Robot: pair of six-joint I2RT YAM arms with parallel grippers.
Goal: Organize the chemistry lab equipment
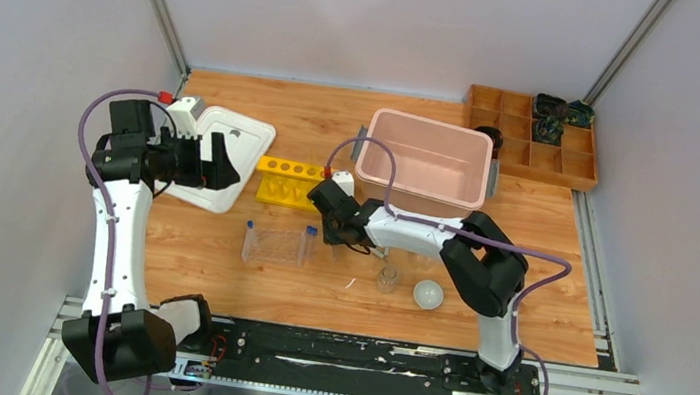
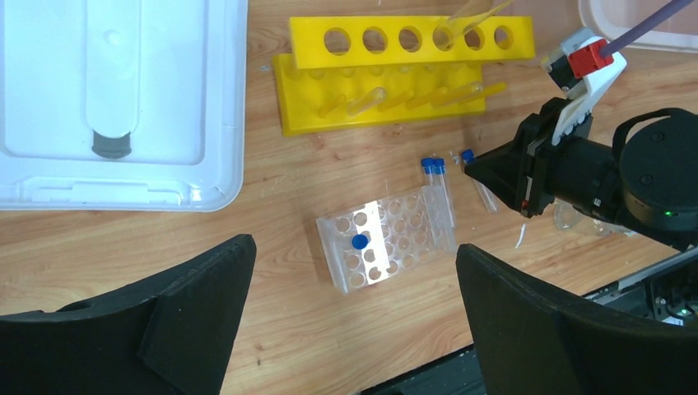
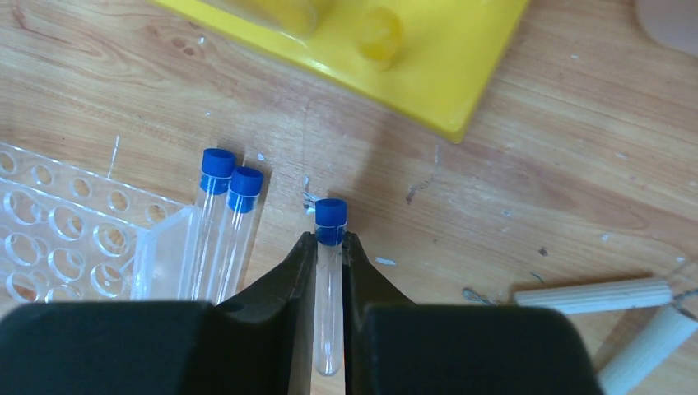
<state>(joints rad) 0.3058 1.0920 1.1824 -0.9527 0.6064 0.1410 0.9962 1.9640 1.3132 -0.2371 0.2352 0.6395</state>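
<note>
Light was bright, even, probably from overhead. Soft short shadows lay on desk (image 1: 245, 280). Mild glare sat on white lid (image 2: 49, 99). Right hand (image 3: 329, 240) filled foreground, dark and slightly soft; wood grain beyond was sharp. Top view was crisp.

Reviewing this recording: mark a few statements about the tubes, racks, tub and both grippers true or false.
1. The right gripper is shut on a small clear blue-capped tube lying on the wooden table. True.
2. The left gripper holds the clear plastic tube rack. False: it is open and empty; the rack rests on the table.
3. Two more blue-capped tubes lie side by side beside the clear rack. True.
4. The pink plastic tub wears its white grey-handled lid. False: the lid lies on the table, left of the yellow test-tube rack.
</note>
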